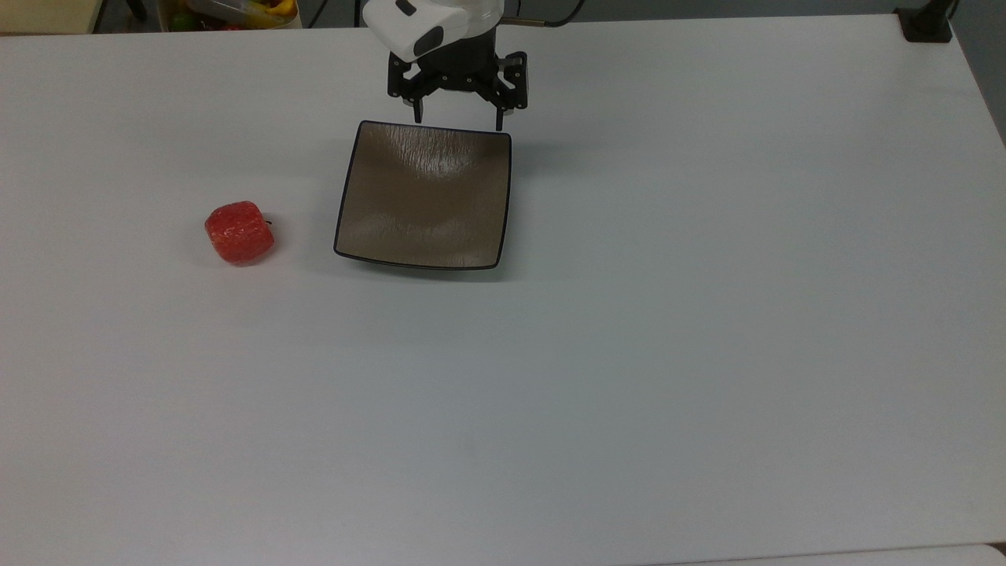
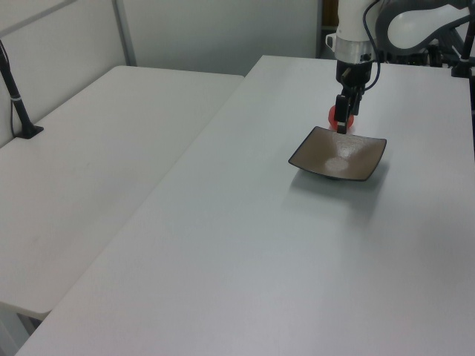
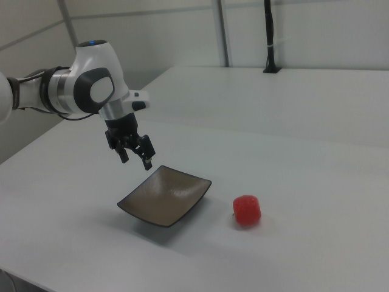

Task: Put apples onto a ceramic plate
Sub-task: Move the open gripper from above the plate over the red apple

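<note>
While apple [image 1: 239,232] lies apart, plate [image 1: 424,196] empty, end effector [image 1: 458,119] at rim

White worktop [image 1: 629,377] carrying two items, apart from each other: a square brown ceramic plate [image 1: 424,196] with a thin black rim, and one small red apple [image 1: 239,232] resting to the top view's left of the plate.

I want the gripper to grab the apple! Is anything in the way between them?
In the top view, a corner of the plate and then bare white table lie between the open gripper and the apple. The ceramic plate sits partly below that path, under the gripper's near side.
</note>
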